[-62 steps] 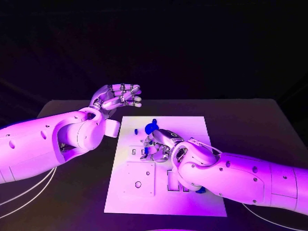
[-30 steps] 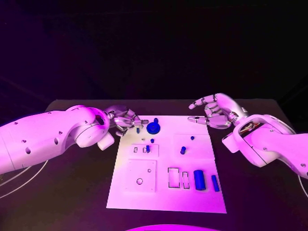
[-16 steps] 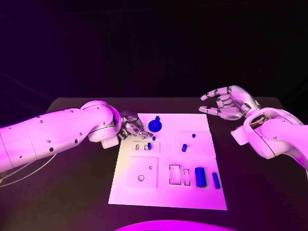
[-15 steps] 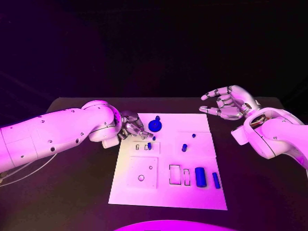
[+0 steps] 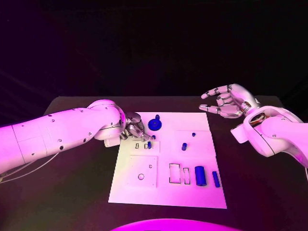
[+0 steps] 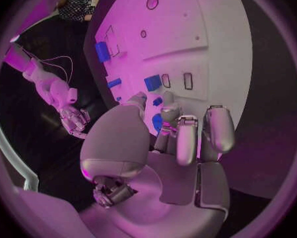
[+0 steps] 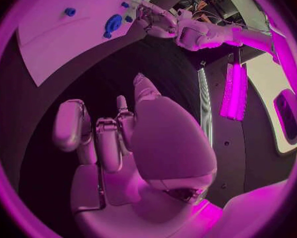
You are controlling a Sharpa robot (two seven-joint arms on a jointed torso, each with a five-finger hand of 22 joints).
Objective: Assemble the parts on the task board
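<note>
Most parts (image 5: pixel 199 176) lay loose on the board (image 5: pixel 169 192); my left hand (image 5: pixel 134 127) curled there, grip unclear, right hand (image 5: pixel 227 101) part curled, empty.

Task board (image 5: pixel 161 192): lies on the middle of the counter (image 5: pixel 70 192), long side running away from the robot.

Far end of board, left of centre: round part (image 5: pixel 155 124).
Right of it, well apart: two small parts (image 5: pixel 193 134) (image 5: pixel 184 146), one behind the other.
Left side, behind mid-board: small upright part (image 5: pixel 148 145) beside two small slots (image 5: pixel 136 146).
Near right: two long parts (image 5: pixel 200 176) (image 5: pixel 216 179) side by side, with rectangular slots (image 5: pixel 174 173) just left of them.
Near left: square plate (image 5: pixel 141 171) on the board.

Left hand (image 5: pixel 133 127): at the board's far left edge, just left of the round part.
Right hand (image 5: pixel 227 102): over the counter beyond the board's far right corner, well apart from all parts.
</note>
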